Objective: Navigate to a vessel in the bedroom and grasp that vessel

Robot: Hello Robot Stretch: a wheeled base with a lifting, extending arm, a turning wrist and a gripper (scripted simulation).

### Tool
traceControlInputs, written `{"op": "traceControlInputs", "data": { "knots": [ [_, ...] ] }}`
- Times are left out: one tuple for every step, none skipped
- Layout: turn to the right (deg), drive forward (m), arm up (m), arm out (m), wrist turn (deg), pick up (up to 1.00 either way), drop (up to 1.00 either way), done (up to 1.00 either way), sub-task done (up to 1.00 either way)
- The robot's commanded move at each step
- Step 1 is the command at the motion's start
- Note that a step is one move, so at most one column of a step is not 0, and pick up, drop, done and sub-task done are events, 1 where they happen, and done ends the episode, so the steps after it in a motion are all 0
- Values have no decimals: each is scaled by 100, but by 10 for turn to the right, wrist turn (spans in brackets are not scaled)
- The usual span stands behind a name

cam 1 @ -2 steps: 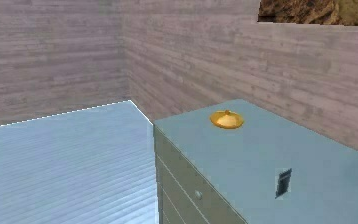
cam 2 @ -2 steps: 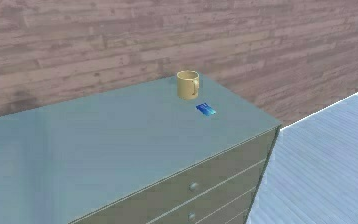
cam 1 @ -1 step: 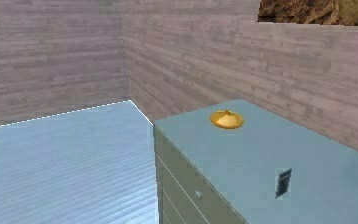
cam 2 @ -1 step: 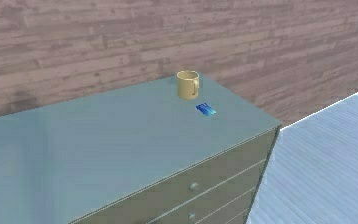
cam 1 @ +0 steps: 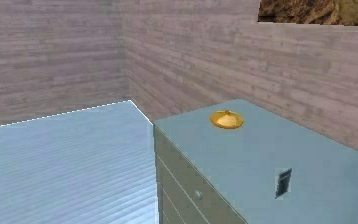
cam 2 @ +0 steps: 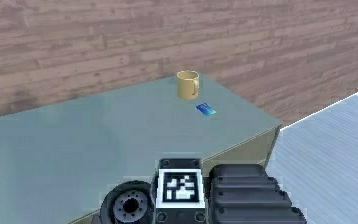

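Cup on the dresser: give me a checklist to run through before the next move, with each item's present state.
1. Vessel in sight: ok. A tan cup stands upright on the dresser top, near the wall.
2. Arm lined up with the cup: ok, roughly. The arm's white marker sits almost straight below the cup in the arm side view.
3. Room around the cup: not ok. A small blue thing lies close in front of it.
4. Gripper free: cannot tell. Its far end cannot be made out.
5. Arm height over the dresser top: cannot tell.
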Motion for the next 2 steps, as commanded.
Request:
{"op": "traceControlInputs", "data": {
  "knots": [
    [0, 0, 0, 50, 0, 0, 0, 0, 0],
    [0, 0, 0, 0, 450, 0, 0, 0, 0]
  ]
}}
